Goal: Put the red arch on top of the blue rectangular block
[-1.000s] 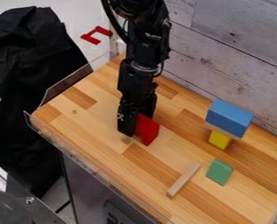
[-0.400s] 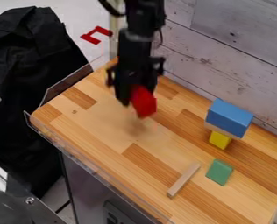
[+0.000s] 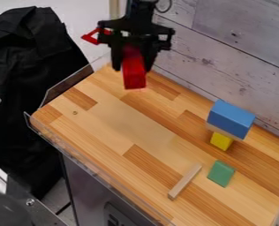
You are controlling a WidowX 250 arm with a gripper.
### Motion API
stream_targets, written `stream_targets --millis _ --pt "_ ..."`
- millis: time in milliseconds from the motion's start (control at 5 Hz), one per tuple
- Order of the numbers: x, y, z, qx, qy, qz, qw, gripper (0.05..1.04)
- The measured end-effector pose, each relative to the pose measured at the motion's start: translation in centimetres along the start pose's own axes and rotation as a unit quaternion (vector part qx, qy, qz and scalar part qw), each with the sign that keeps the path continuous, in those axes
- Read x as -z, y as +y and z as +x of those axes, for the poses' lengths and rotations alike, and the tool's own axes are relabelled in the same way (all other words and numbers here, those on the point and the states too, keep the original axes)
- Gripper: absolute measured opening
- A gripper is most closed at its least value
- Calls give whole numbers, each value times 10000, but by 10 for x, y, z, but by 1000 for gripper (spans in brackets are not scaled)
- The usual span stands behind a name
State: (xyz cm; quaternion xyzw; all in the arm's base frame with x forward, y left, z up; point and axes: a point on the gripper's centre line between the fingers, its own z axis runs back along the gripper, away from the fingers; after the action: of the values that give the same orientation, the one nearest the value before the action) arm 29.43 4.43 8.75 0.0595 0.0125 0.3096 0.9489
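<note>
Wood worktop point(image 3: 145, 123) against a pale plank wall point(image 3: 236, 48), with dark cloth point(image 3: 30, 88) beyond the near-left edge. Camera view, items noted: gripper point(image 3: 133, 68) above the far-left part of the worktop, closed around the red arch point(image 3: 134, 76); arch raised, long side roughly upright, cut-out not discernible from this angle. Blue rectangular block point(image 3: 231, 118) well apart, near the wall, on a thin pale slab point(image 3: 224, 132), with a yellow block point(image 3: 221, 141) underneath. Green block point(image 3: 221, 173) and wooden strip point(image 3: 184, 181) lying nearer the front. Step in hand, as judged: transport of the arch to the stack; placement outstanding. Recommended handling: keep height above the blue top throughout the crossing, approach from above, and slow down before arrival. Centre over the blue top face, align with its long side, and correct any tilt before lowering. Treat the stack as top-heavy, given the small yellow support; avoid side contact and downward pressure. Lower gently to full contact, release evenly, then withdraw straight up. Chief risks: off-centre landing, a knock to the slab, or drag on the arch during release.
</note>
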Motion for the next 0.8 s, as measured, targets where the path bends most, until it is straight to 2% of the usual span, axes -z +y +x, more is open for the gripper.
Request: stream_targets --millis 200,400,600,800 --pt "-21 -5 -17 746 -305 -233 9965 611" --pt "-25 -16 -28 1035 -297 -416 9933 611" --pt "-30 -49 -54 1767 -404 -512 9821 611" --pt "-36 -79 -72 1637 -413 -630 9836 611"
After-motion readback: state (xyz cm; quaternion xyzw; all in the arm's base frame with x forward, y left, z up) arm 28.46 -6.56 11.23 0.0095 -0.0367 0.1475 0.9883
